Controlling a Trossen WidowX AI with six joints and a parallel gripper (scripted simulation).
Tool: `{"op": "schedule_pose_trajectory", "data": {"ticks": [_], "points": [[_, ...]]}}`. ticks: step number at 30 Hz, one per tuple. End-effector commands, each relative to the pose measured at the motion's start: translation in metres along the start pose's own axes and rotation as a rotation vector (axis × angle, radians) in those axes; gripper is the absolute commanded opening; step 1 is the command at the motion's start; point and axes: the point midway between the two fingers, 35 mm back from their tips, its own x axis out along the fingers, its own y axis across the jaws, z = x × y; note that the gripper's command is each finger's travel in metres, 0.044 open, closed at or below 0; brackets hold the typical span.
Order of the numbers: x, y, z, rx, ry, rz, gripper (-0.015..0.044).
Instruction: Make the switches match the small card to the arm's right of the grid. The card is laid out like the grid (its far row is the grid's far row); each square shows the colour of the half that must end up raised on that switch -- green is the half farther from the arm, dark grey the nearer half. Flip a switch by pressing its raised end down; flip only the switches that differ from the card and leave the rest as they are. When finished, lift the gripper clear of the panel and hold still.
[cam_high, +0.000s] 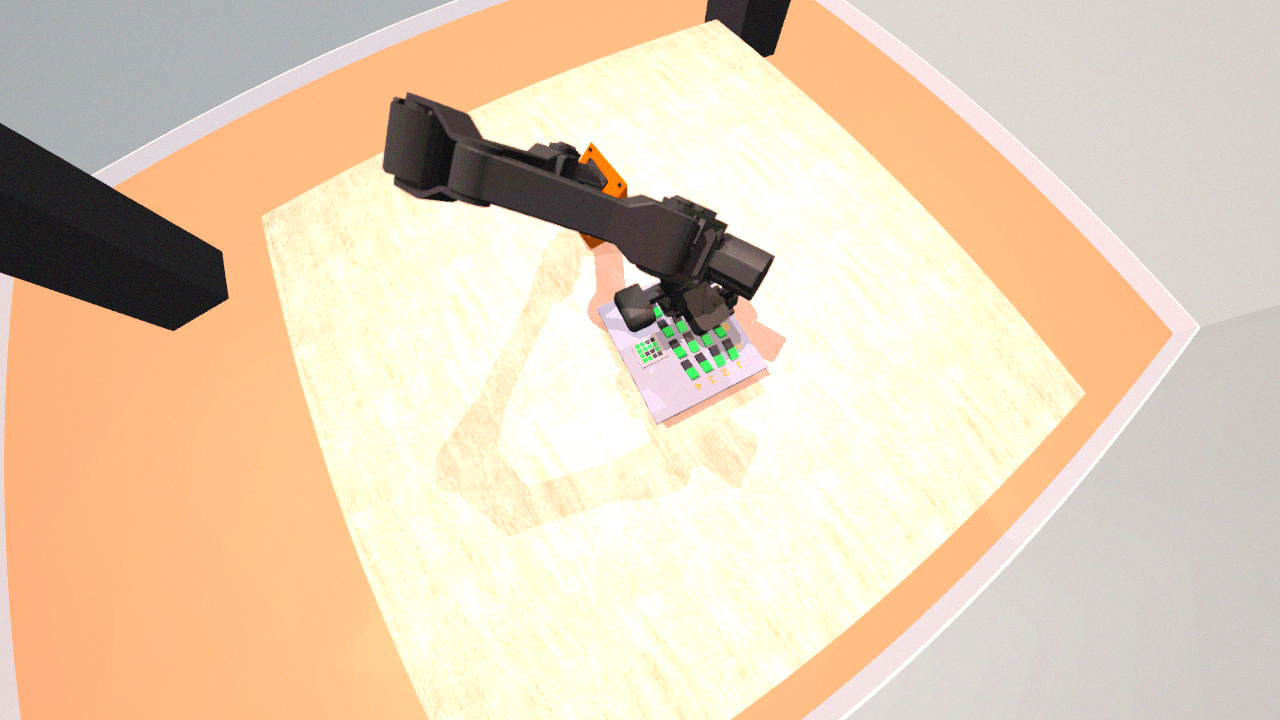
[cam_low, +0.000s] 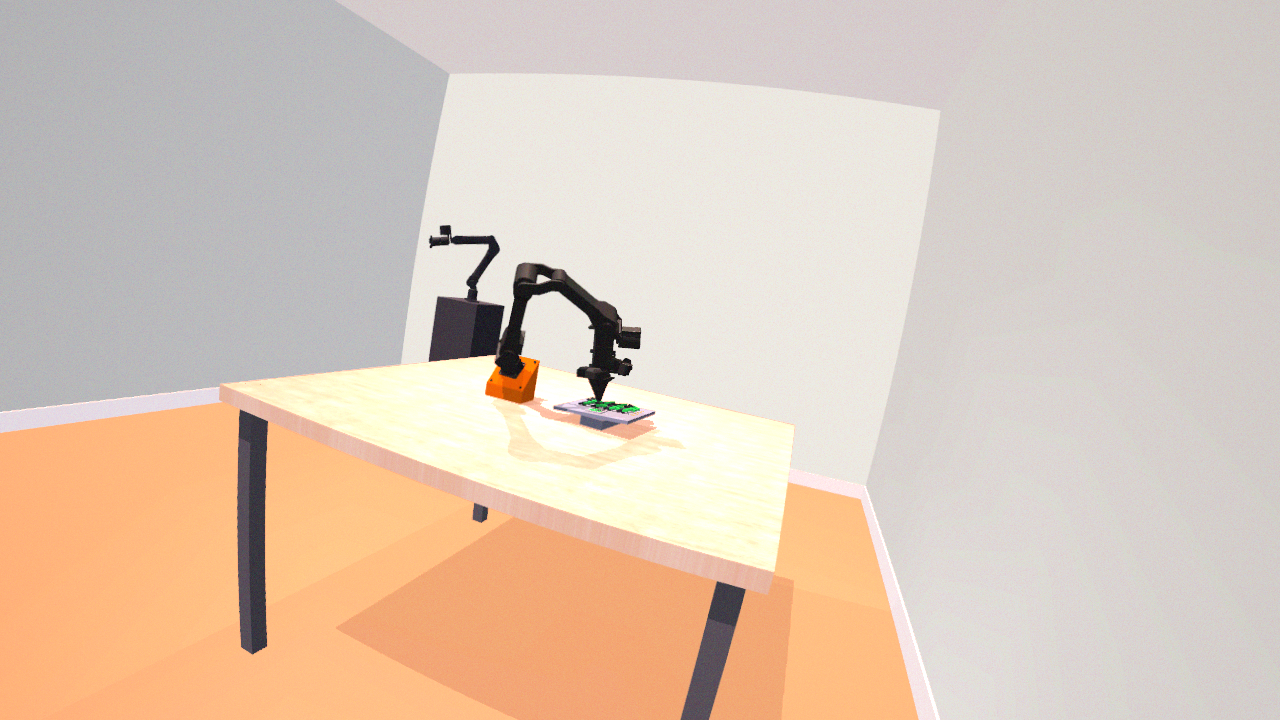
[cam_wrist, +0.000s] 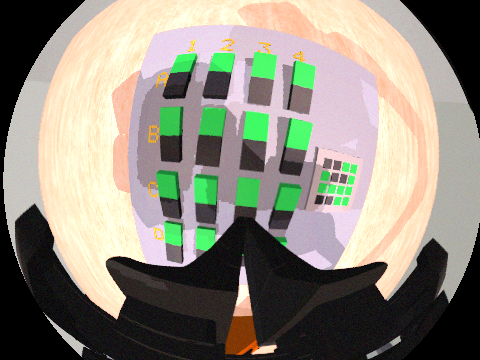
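My gripper (cam_wrist: 243, 223) (cam_low: 600, 399) is shut and empty, pointing down just above the light panel (cam_high: 660, 404) (cam_low: 617, 417) (cam_wrist: 347, 102). In the wrist view the tips cover the near end of switch C3 (cam_wrist: 247, 191); contact cannot be told. Switch D3 is almost wholly hidden and D4 (cam_wrist: 283, 242) partly. Switches A1 (cam_wrist: 180, 75) and A2 (cam_wrist: 219, 75) look raised at the dark near half; other tilts are hard to tell. The card (cam_high: 648, 351) (cam_wrist: 334, 182) reads, far row first, dark-dark-green-green, green-dark-dark-green, all green, dark-dark-green-green.
The panel stands on a grey block (cam_low: 597, 421) on the wooden table (cam_high: 537, 608) (cam_low: 429, 429). The orange arm base (cam_low: 512, 383) is behind the panel's near side. A second arm (cam_low: 485, 261) stands on a dark pedestal (cam_low: 458, 329) beyond the table.
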Motion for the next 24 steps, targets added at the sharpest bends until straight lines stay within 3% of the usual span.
{"op": "schedule_pose_trajectory", "data": {"ticks": [1, 24], "points": [[0.001, -0.0003, -0.0006, -0.008, 0.0, -0.006, 0.0], [0.0037, -0.0003, -0.0007, -0.008, 0.0, -0.006, 0.0]]}}
